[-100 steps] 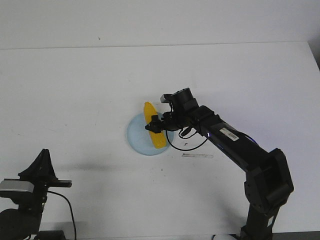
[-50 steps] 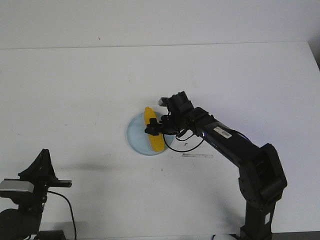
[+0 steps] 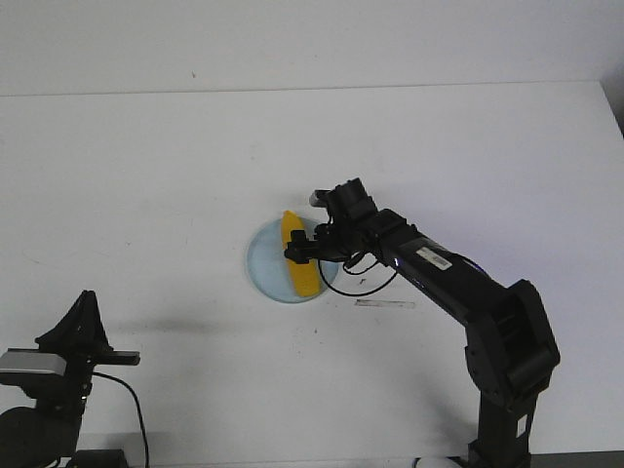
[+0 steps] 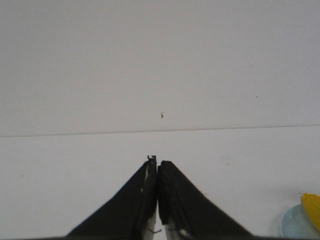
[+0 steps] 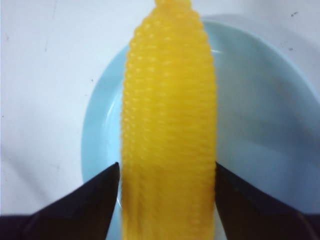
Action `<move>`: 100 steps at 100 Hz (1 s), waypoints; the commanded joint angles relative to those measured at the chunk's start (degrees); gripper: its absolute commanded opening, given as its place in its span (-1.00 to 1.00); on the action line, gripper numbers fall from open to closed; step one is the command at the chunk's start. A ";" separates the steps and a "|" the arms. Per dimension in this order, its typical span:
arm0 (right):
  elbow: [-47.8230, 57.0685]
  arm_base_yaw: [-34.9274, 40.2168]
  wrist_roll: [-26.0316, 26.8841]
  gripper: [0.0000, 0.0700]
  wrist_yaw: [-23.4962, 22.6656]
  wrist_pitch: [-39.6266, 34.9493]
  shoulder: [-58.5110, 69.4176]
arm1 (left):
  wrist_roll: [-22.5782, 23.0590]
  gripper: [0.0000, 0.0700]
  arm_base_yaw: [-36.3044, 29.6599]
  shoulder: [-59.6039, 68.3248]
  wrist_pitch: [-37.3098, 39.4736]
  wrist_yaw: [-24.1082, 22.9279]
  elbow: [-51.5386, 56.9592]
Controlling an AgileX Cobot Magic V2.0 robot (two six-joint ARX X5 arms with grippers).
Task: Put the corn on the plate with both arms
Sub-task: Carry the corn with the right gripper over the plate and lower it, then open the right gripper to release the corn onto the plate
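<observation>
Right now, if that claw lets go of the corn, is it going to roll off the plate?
The corn looks round and bumpy, so it may roll slightly. The plate has a low rim that would probably stop it. It looks like rigid plastic, likely light and a bit slippery between the right claw fingers.

You won't find any text you can actually read here. The right arm (image 3: 444, 278) carries a small white label (image 3: 436, 258) on its forearm, over the middle of the desk, but its print is too small to make out in the front view. Neither wrist view gives you any lettering, number or sign.
</observation>
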 commanded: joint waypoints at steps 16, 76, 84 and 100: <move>0.90 0.52 0.48 0.24 0.39 0.63 1.44 | 0.50 -1.00 0.04 -0.11 0.63 0.02 0.13; 0.42 0.02 -18.29 0.05 22.10 -4.22 -14.12 | 0.50 -1.00 0.04 -0.13 0.63 0.02 0.13; -1.46 0.02 -20.41 -0.36 30.86 -5.68 -17.18 | 0.50 -1.00 0.04 -0.13 0.63 0.04 0.13; -10.54 -2.60 -21.94 -0.83 39.10 -1.05 -25.33 | 0.50 -1.00 0.04 -0.13 0.63 0.02 0.13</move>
